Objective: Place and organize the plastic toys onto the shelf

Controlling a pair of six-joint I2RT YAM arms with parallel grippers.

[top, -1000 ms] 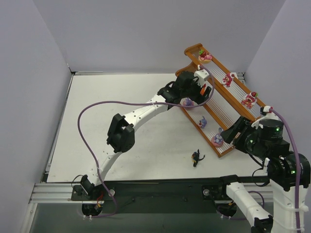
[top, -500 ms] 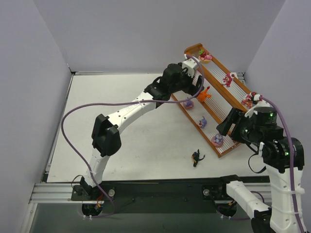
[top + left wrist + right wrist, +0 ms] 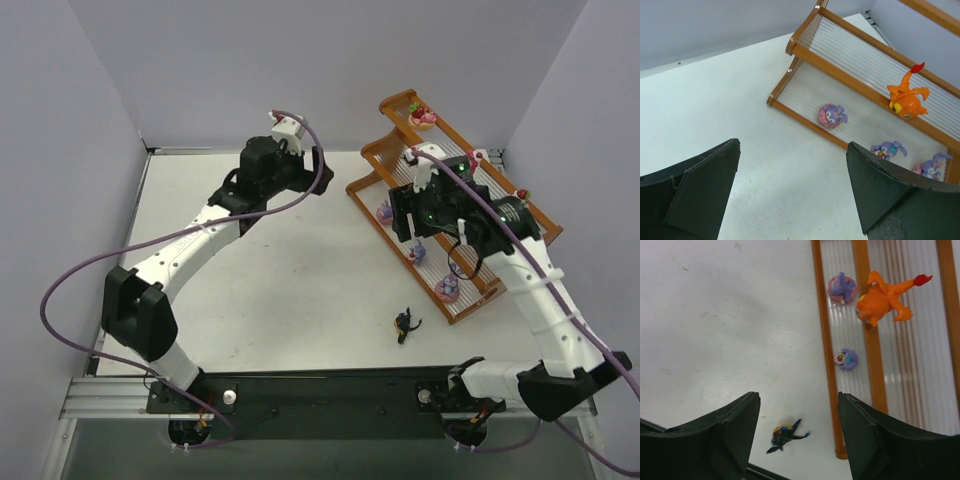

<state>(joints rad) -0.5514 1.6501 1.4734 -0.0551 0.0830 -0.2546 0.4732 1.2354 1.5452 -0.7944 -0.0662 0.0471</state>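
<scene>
The left arm has pulled away from the shelf (image 3: 400, 101). Its left gripper (image 3: 792, 145), which was pressed up to the middle tier with the orange toy (image 3: 907, 98) a second ago, now hangs with jaws apart over the desk (image 3: 300, 285), well clear of the rack. The orange toy is left standing alone at the middle tier's front rail. The right arm, earlier off the shelf's near end, has swung in above it, and the right gripper (image 3: 799, 396) now hangs spread wide over the lowest tier's edge.
</scene>
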